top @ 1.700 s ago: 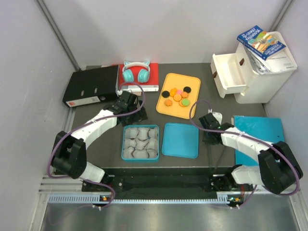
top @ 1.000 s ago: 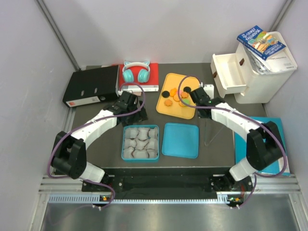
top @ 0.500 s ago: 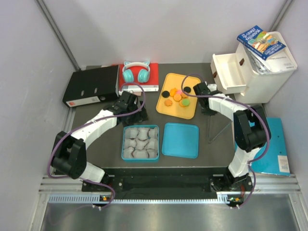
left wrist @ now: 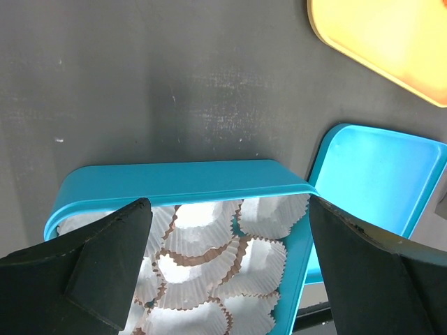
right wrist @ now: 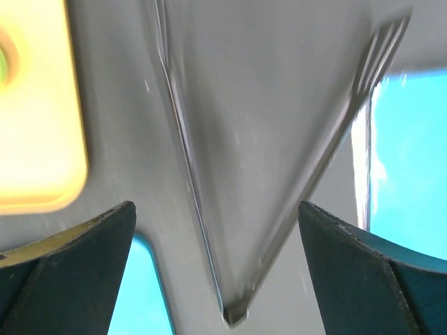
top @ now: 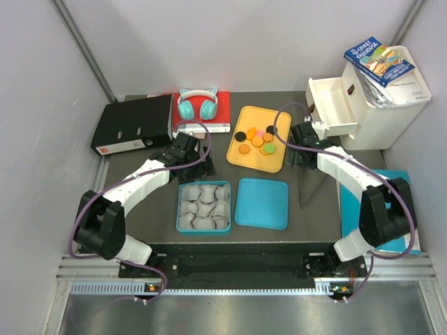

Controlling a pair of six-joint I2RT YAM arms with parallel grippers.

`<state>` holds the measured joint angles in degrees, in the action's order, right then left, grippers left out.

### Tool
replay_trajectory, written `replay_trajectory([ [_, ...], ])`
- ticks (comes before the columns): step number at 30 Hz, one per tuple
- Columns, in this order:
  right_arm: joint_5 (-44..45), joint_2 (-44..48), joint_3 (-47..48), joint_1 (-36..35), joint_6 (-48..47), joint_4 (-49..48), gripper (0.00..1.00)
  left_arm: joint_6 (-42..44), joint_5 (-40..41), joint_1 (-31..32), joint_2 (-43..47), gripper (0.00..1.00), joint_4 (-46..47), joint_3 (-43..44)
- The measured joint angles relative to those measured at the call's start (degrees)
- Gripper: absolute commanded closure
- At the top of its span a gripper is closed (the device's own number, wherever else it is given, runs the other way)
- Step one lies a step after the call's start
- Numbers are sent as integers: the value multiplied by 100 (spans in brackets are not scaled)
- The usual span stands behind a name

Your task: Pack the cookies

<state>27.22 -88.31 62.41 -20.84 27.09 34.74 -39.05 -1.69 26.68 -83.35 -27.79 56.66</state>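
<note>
The cookies point(top: 256, 139) are small flat discs, mostly orange with a few black, one pink and one green. They lie on a yellow tray point(top: 241, 159) at the back middle. A teal box point(top: 204, 185) full of paper cups point(left wrist: 209, 241) sits in front of it, with its teal lid point(top: 262, 204) flat beside it. My left gripper point(top: 197, 162) point(left wrist: 229, 204) hangs open just above the box's far rim. My right gripper point(top: 302, 155) point(right wrist: 215, 206) is open to the right of the tray, over metal tongs point(top: 302, 195) point(right wrist: 311, 187) that lie on the table between its fingers, just let go.
A black binder point(top: 133, 124) and teal headphones point(top: 195, 105) on a red book stand at the back left. A white drawer unit point(top: 370, 105) with its drawer pulled out is at the back right. A teal folder point(top: 380, 185) lies near the right edge.
My right gripper has gone from shut to open and moved toward the back, to the right side of the tray. The tongs now lie on the table. The left arm has not moved.
</note>
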Motion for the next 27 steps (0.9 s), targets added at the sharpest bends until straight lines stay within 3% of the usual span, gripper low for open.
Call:
replay_trajectory([
  [4, -256, 496, -640, 0, 223, 37, 1, -2, -42, 0, 37, 2, 79, -55],
  [10, -612, 531, -1141, 0, 557, 87, 1, -2, -151, 0, 37, 2, 162, -76],
  [27, -785, 94, -1231, 494, 911, -83, 1, -4, -197, 0, 138, 2, 212, -205],
])
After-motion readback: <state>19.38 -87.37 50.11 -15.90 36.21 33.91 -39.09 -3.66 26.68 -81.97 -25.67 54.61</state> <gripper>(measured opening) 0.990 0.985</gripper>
